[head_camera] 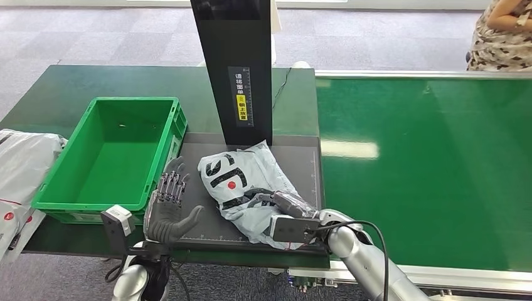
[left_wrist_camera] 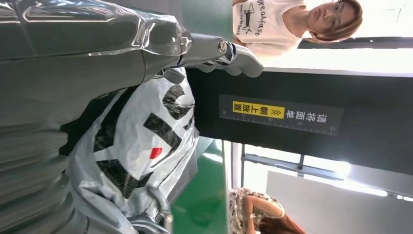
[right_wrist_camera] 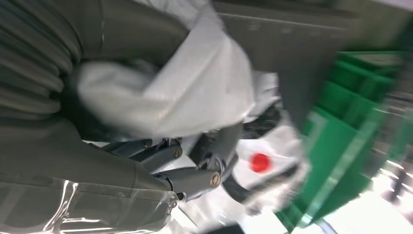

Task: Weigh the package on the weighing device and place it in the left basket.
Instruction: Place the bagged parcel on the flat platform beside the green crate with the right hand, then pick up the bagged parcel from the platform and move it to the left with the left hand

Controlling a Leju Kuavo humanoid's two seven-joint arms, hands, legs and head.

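Observation:
A grey-white plastic package (head_camera: pixel 241 179) with black lettering and a red dot lies crumpled on the dark scale platform (head_camera: pixel 201 210), in front of the black post (head_camera: pixel 235 69). My right hand (head_camera: pixel 290 210) grips its near right part; in the right wrist view the package (right_wrist_camera: pixel 195 92) bulges between thumb and fingers (right_wrist_camera: pixel 195 178). My left hand (head_camera: pixel 166 204) stands upright at the platform's left edge, fingers spread, holding nothing, a little apart from the package. In the left wrist view the package (left_wrist_camera: pixel 141 141) lies alongside the hand. The green basket (head_camera: pixel 63 188) stands left of the scale, with nothing in it.
A green conveyor belt (head_camera: pixel 426 163) runs along the right. Another white bag (head_camera: pixel 19 169) lies left of the basket. A person (head_camera: pixel 502 34) stands at the far right, and a person (left_wrist_camera: pixel 287 24) shows beyond the post in the left wrist view.

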